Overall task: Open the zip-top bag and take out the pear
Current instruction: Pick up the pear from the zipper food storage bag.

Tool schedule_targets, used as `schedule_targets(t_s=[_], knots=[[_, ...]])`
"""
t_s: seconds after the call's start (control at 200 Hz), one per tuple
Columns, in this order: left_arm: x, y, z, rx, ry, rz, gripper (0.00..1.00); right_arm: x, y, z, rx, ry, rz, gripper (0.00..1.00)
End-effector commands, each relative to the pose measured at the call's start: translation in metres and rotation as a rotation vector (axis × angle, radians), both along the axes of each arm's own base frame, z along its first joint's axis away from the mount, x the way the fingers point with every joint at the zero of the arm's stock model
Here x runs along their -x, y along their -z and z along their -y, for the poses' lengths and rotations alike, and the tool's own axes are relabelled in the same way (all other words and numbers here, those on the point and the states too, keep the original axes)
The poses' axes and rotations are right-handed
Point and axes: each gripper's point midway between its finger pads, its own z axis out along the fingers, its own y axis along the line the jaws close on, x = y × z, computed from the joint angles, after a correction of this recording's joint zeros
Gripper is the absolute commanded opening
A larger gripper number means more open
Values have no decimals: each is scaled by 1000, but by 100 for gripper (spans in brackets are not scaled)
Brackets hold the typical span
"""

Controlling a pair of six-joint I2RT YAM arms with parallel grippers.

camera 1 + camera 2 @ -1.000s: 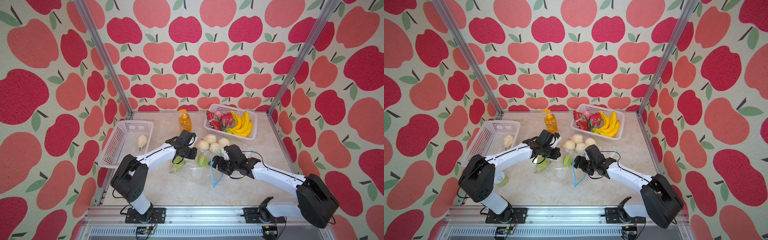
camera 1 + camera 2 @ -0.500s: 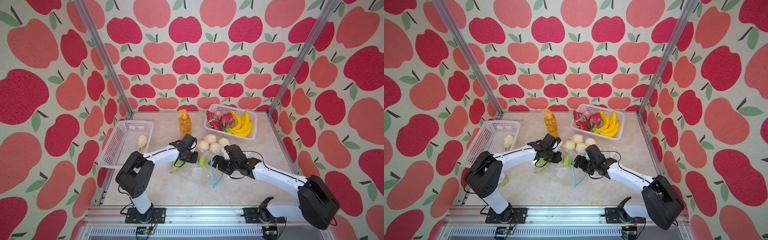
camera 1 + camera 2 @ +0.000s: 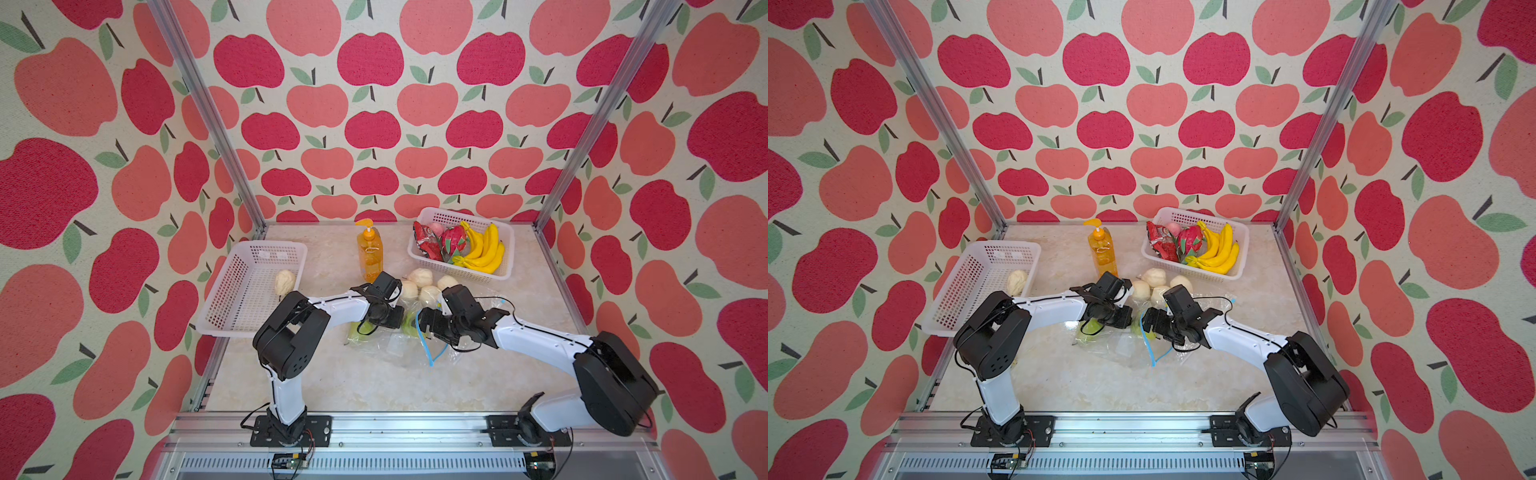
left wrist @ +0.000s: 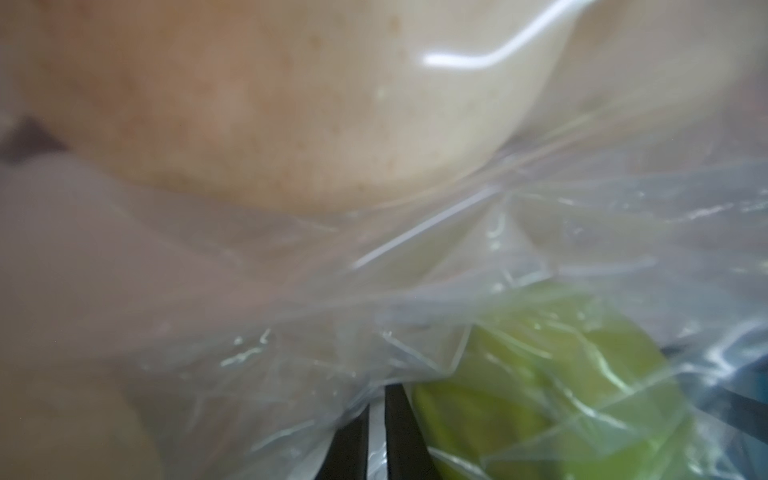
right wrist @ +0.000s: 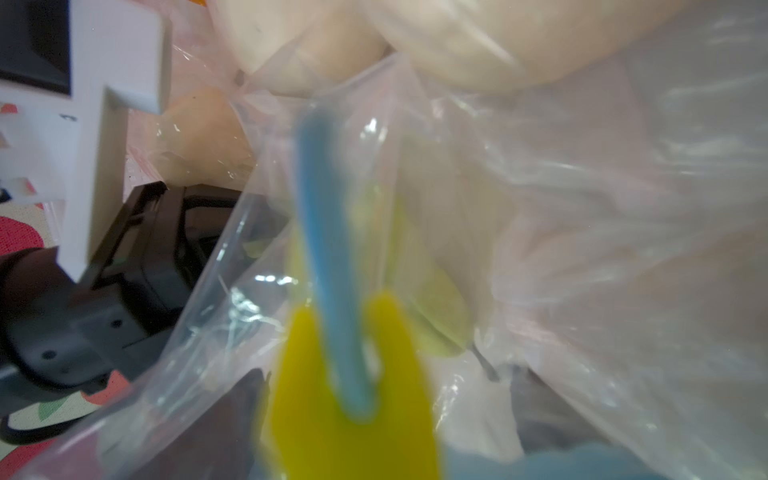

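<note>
- My left claw is pinched shut on the bag, with thin film caught between the fingers.
- My right claw is spread wide. The blue zip edge runs between its tips, and it's gripping nothing that I can see.
- The pear sits inside the bag, between both claws, mid-tabletop.
- It's tight behind: pale fruit just beside the bag, bottle near.
- The front strip of tabletop is bare right to its edge.

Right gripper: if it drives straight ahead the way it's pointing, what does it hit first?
The zip-top bag: its blue zip strip sits between the right gripper's yellow fingertips. Just past the film, probably the green pear, though depth is unclear in the wrist view.
</note>
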Motion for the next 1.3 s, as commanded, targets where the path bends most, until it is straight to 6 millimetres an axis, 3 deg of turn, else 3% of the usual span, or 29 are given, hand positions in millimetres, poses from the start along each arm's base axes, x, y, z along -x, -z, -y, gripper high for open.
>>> schedule_targets(t_s=[0.0,0.06,0.29,0.465,0.545,0.63,0.75,0.986,1.296], knots=[[2,5,10,24,36,-12,13,-9,1,-2,51,-5,28,95],[2,6,12,26,46,-16,13,-11,4,-3,70,-5,21,99],[4,7,15,32,58,-20,12,-17,17,-19,163,-47,23,97],[4,11,9,4,45,-25,12,-14,29,-21,269,-66,15,86],[5,14,6,-6,39,-32,11,-13,29,-20,279,-68,14,75],[5,19,-2,-27,11,-45,11,-14,18,-16,282,-70,37,64],[4,28,-15,-51,-25,-70,10,-11,-6,-10,270,-90,81,59],[2,36,-31,-80,-50,-88,10,14,-41,11,161,-162,74,53],[-1,38,-36,-95,-51,-93,10,32,-98,66,21,-176,130,53]])
